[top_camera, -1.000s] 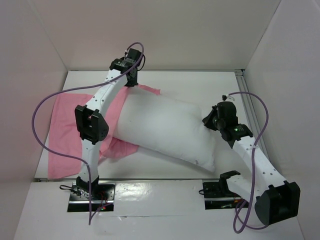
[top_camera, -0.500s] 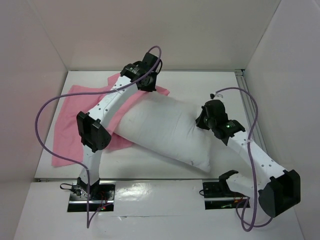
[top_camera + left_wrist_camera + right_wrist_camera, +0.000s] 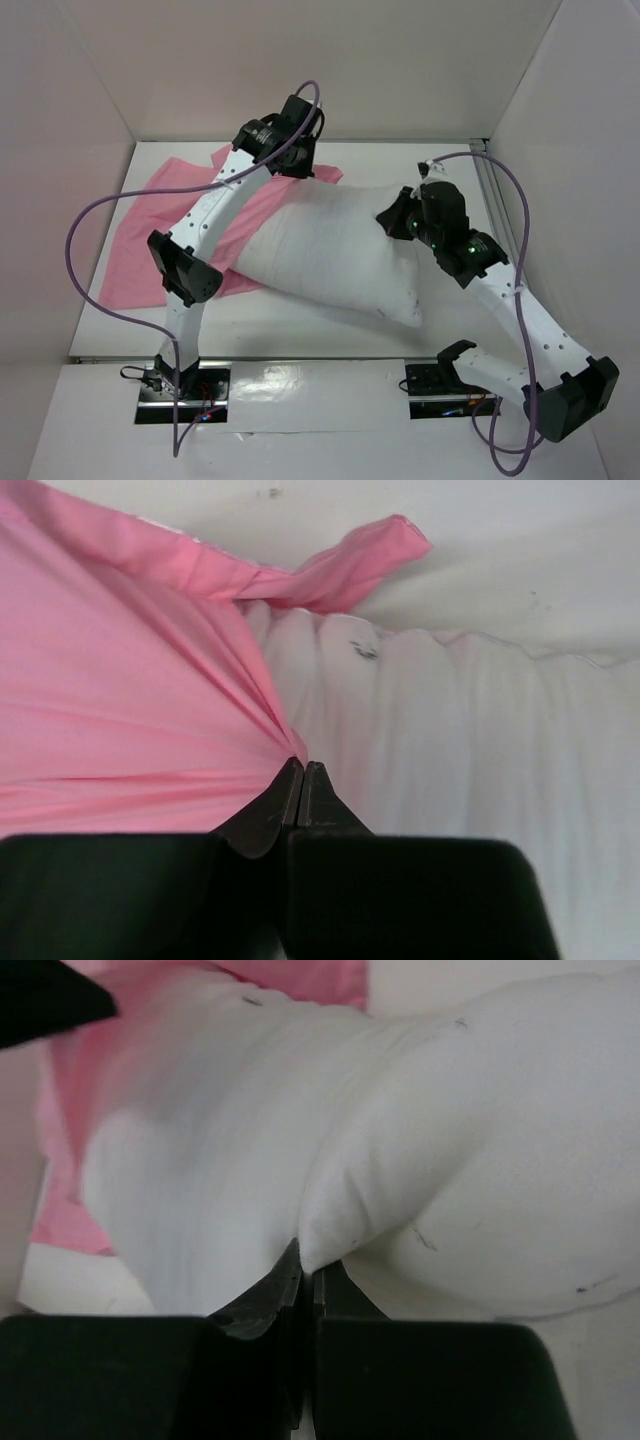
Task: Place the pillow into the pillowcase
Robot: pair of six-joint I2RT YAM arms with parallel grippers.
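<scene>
Barely begun: the pillow (image 3: 340,255) lies mid-table, its left end in the pillowcase's mouth, mostly outside it. The left gripper (image 3: 302,769) pinches the case's far edge, and the right gripper (image 3: 304,1261) pinches the pillow's right end. Since a second ago both have swung inward and up

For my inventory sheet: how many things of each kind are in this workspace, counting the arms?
white pillow: 1
pink pillowcase: 1
robot arms: 2 (left arm, right arm)
Total: 4
</scene>
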